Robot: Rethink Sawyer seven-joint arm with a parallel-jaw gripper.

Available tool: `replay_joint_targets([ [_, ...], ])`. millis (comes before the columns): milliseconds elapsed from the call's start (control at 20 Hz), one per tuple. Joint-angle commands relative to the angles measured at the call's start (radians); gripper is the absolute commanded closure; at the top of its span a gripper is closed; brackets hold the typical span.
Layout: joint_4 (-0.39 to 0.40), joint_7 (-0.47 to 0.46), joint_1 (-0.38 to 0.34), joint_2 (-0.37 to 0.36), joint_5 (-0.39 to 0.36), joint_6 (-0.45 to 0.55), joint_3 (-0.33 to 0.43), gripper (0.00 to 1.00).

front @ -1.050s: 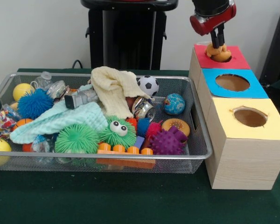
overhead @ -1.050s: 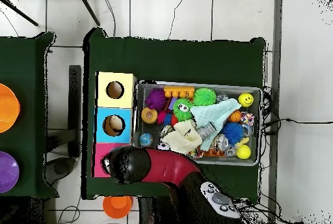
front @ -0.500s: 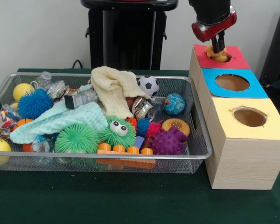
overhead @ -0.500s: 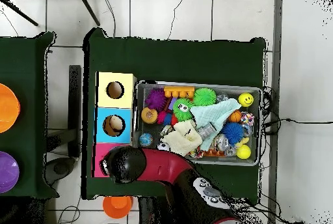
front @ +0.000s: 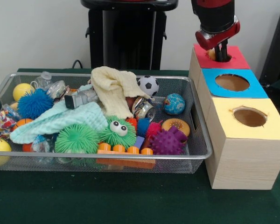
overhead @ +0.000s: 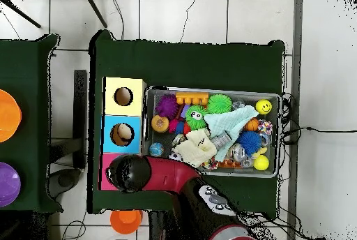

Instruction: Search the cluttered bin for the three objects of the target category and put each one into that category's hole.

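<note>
Orange toy [front: 212, 54] in red hole [front: 221, 57], beside end effector [front: 221, 52]; grip state unclear.

The red and black arm [front: 214, 18] hangs down at a tilt, its gripper [front: 220, 52] fingers close together.

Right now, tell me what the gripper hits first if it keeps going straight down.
Pointing down at a tilt, the gripper sits at the hole in the red box top. First contact looks like the orange toy inside that hole, though depth is unclear.
</note>
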Motion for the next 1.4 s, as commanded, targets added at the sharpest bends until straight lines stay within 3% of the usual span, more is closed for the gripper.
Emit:
replay_joint_targets([
  [50,-0.007,0.152,0.009,0.114,-0.071,-0.004,-0.086,1.00],
  [800,-0.017,0.138,0.019,0.128,-0.075,-0.023,-0.119,1.00],
  [1250,0.046,0.128,-0.058,0.074,-0.053,-0.059,-0.026,1.00],
  [1400,0.075,0.130,-0.077,0.025,-0.040,-0.038,0.001,1.00],
])
